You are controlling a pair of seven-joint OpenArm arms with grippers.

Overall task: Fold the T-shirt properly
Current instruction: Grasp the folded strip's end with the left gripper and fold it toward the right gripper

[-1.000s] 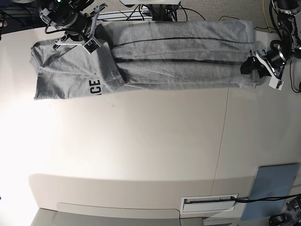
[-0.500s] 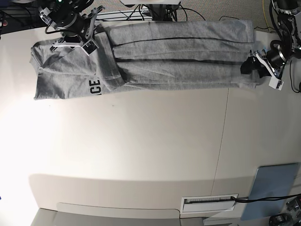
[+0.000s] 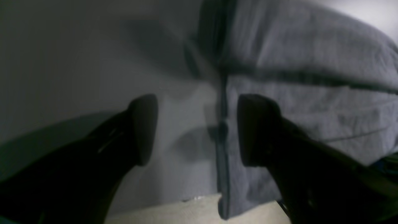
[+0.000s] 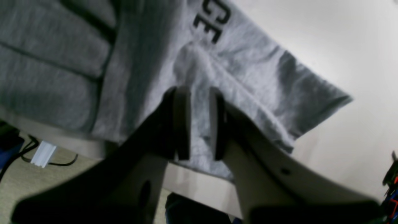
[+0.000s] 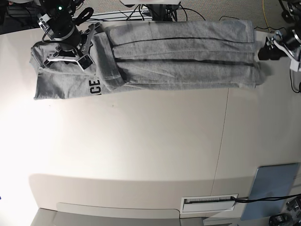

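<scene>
The heather-grey T-shirt [image 5: 178, 56] lies folded into a long band along the table's far edge. Its black lettering [image 5: 95, 87] shows at the left end. My right gripper [image 5: 67, 55] hovers over that left end. In the right wrist view its fingers [image 4: 183, 124] are almost closed, with a narrow gap and nothing clearly pinched, above the T-shirt [image 4: 248, 71] near the lettering [image 4: 214, 21]. My left gripper [image 5: 264, 52] is off the T-shirt's right end. In the left wrist view it [image 3: 197, 102] is open and empty above the T-shirt's hem [image 3: 311, 93].
The cream table [image 5: 141, 141] has a seam running front to back at the right. A grey-blue flat panel [image 5: 273, 188] and a white slotted plate [image 5: 209, 202] lie at the front right. Cables [image 5: 155, 14] hang behind the far edge.
My left gripper has let go of the T-shirt's right end and pulled back right and up. My right gripper has moved left over the folded left end.
</scene>
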